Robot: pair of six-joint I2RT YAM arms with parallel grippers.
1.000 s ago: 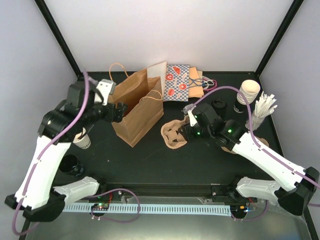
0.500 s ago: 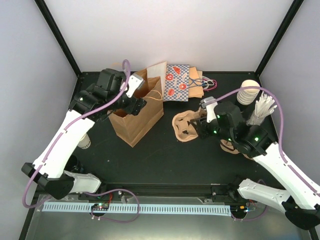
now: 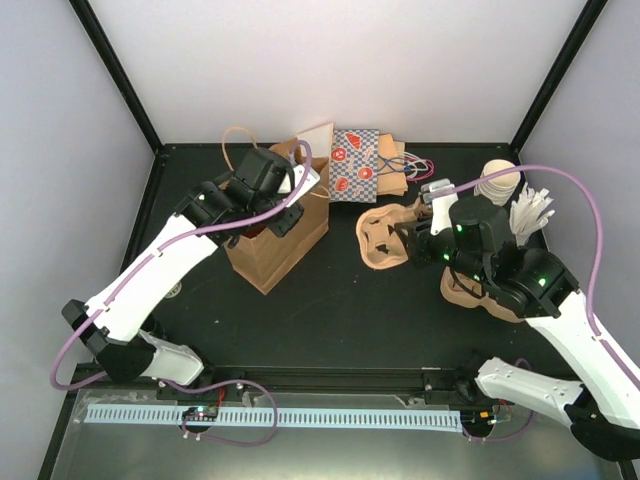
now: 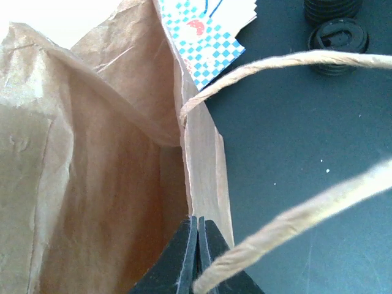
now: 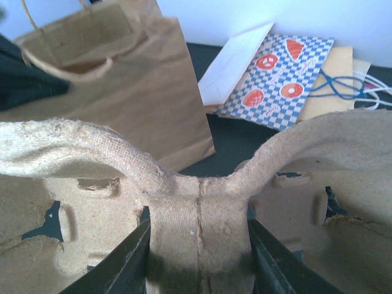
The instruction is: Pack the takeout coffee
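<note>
Left gripper [image 4: 197, 245]: jaws pressed together, no gap visible between the black fingers. It sits at the top edge of the brown paper bag [image 3: 272, 250], and in the left wrist view the bag's side wall runs straight down into the closed tips. It appears pinched on that paper edge. One twine handle [image 4: 288, 61] crosses the upper right of that view, and a second strand passes in front of the fingers.

Right gripper [image 5: 197, 248]: jaws part open and clamped on the central ridge of a moulded pulp cup carrier [image 3: 385, 240], one finger on each side of the ridge. In the top view the carrier is held right of centre, apart from the bag.

Brown paper bag: upright and open-mouthed, left of centre in the top view.

Other items:
- A blue-and-white checked bag [image 3: 358, 165] lies flat at the upper centre.
- A stack of paper cups [image 3: 498, 182] stands at the upper right.
- A second pulp carrier [image 3: 468, 290] lies partly under the right arm.
- Loose black lids [image 4: 338, 38] lie on the dark table [image 3: 330, 300], seen at the upper right of the left wrist view.

Takeout coffee: cannot be made out in any view. Neither gripper has hold of it.
</note>
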